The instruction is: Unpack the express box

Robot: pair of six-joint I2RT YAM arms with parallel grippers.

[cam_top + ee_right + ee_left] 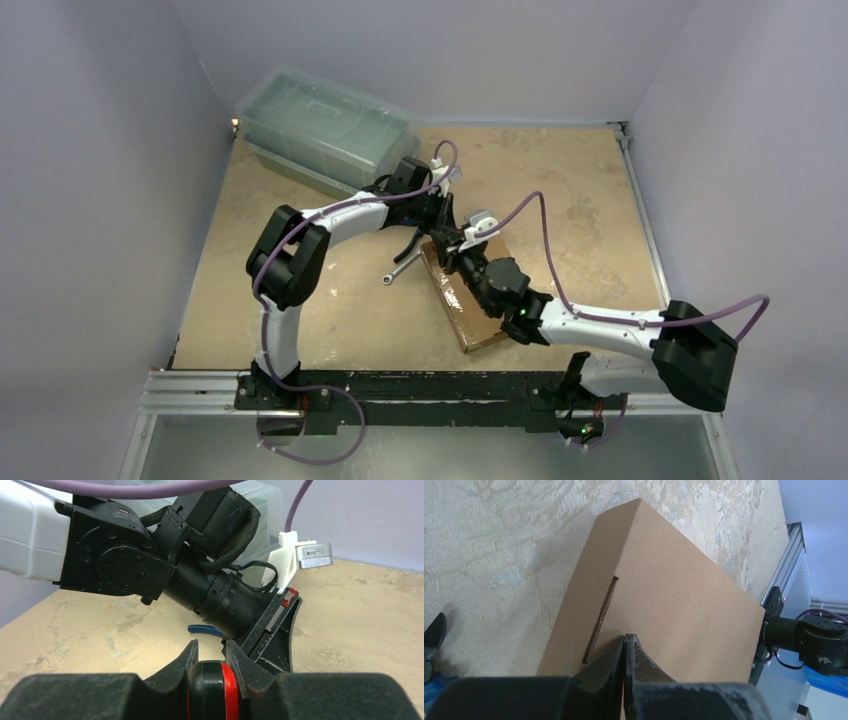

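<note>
**A:** Box (478,325) opened yet?

**B:** Nope, it lies closed on the table (290,220), 5 o'clock of centre. Left fingers (609,661) pinched together at its edge, right fingers (183,666) clamp a black-red tool (212,687). Next, probably: open the left fingers and take the tool.

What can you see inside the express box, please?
Nothing inside shows: the express box is closed, and its plain cardboard top covers whatever it holds.

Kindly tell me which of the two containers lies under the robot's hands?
The flat brown express box at the centre; the translucent lidded container sits apart in the far left corner.
</note>
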